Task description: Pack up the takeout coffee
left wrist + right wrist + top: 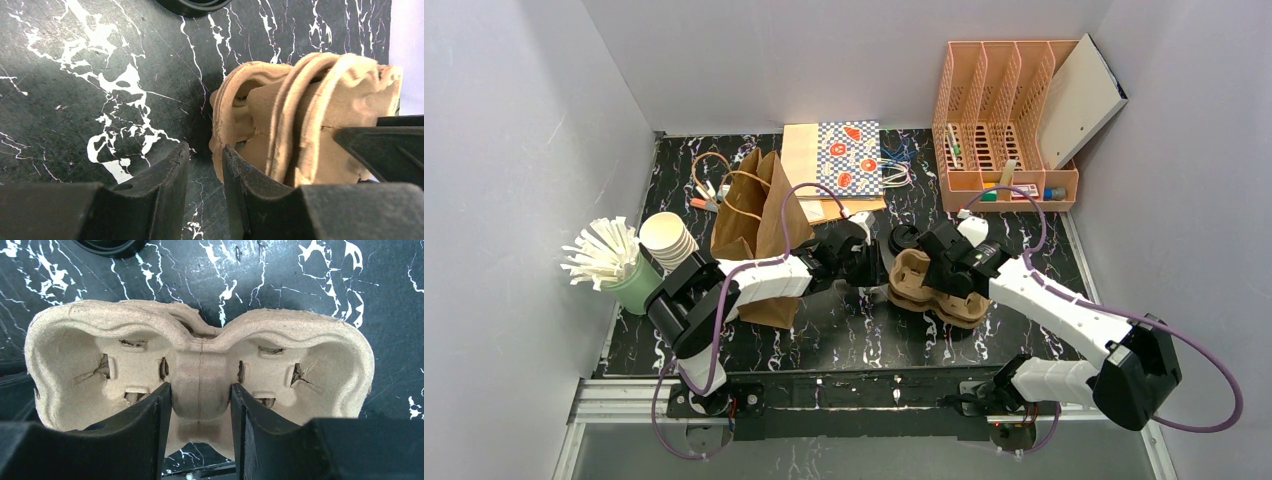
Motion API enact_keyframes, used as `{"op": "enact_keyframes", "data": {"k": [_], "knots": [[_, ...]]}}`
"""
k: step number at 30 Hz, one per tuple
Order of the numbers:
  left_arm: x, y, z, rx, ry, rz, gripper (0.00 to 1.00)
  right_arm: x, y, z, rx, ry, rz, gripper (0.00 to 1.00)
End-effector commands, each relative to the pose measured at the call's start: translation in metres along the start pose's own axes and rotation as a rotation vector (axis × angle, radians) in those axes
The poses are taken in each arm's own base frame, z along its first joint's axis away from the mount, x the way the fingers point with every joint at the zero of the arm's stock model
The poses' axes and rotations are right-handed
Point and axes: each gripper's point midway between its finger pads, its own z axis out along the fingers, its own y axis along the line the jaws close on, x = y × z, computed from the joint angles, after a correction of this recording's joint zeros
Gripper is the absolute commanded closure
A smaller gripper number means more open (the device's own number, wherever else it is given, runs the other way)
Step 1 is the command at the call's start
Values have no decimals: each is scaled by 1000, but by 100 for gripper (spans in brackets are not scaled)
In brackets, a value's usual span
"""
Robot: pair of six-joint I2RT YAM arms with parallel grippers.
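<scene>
Pulp cup carrier (934, 285) sits mid-table on the black marble table (824, 335), both wells empty. Right gripper (200, 430) comes from above, fingers (155, 425) pinching the carrier's centre hump, one pad on each side. Left gripper (202, 190) is low at the carrier's left end, jaws slightly apart with bare marble between them and the rim just beside one finger. A loose black lid (904, 240) lies just behind the carrier. The left arm crosses the brown paper bag (749, 215). Stacked lidless cups (669, 238) and a peach file rack (999, 120) stand well apart. The capped coffee cups cannot be made out in any view.
</scene>
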Motion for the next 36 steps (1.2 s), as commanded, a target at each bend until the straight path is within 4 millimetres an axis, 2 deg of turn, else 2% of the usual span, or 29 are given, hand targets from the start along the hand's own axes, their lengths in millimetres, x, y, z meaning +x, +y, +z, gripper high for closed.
{"op": "enact_keyframes", "data": {"k": [1,15,24,27,33,36], "knots": [[-6,-8,0,-3,-9,25,71,-18,10,-14,-49,-44,44,57],[-27,-21,-39,17,-100,20,67,-20,8,-16,-46,-46,34,53],[-19,-25,-32,58,-76,-7,65,-38,11,-33,-74,-95,28,52],[-22,-29,-34,86,-101,-39,63,-33,10,-30,-66,-79,21,52],[-22,-13,-49,76,-209,-196,66,-22,9,-18,-65,-45,26,52],[-21,-14,-57,114,-244,-248,70,-21,9,-16,-66,-47,31,52]]}}
